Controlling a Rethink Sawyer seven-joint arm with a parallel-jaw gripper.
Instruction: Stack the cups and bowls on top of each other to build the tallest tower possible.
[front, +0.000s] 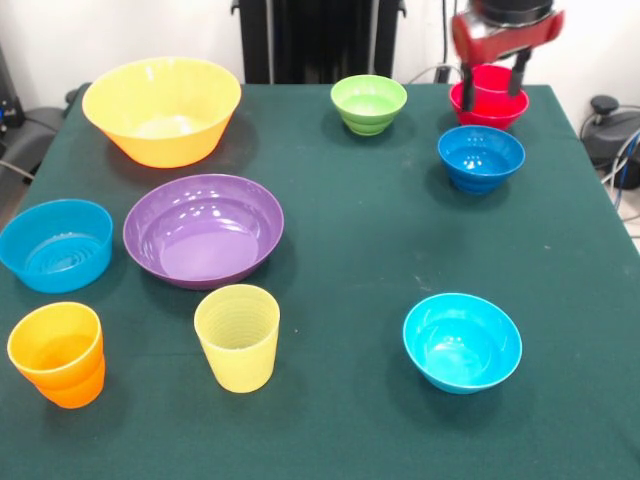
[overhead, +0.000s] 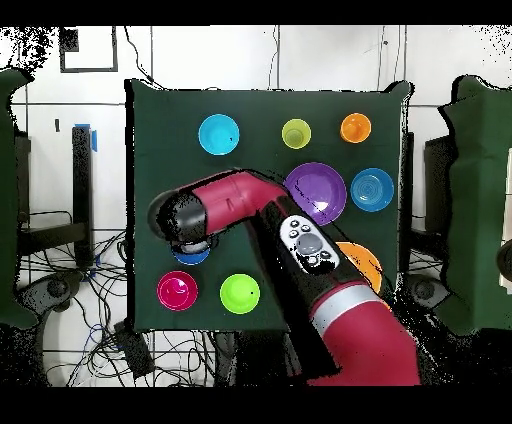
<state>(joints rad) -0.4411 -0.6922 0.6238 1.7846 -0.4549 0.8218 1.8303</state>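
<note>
Gripper (front: 490, 88) hangs open high above the blue bowl, in front of the red bowl and the red cup (front: 492, 80) nested inside it, not clamping.

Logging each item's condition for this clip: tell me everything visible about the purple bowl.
The purple bowl is wide, shallow and glossy, apparently plastic, with a paler lilac inside and a darker rim. It sits upright and empty on the green cloth, touching nothing. In the front view the yellow-orange bowl stands behind it, the light blue bowl to its left and the yellow cup just in front. In the overhead view the arm covers its edge.
</note>
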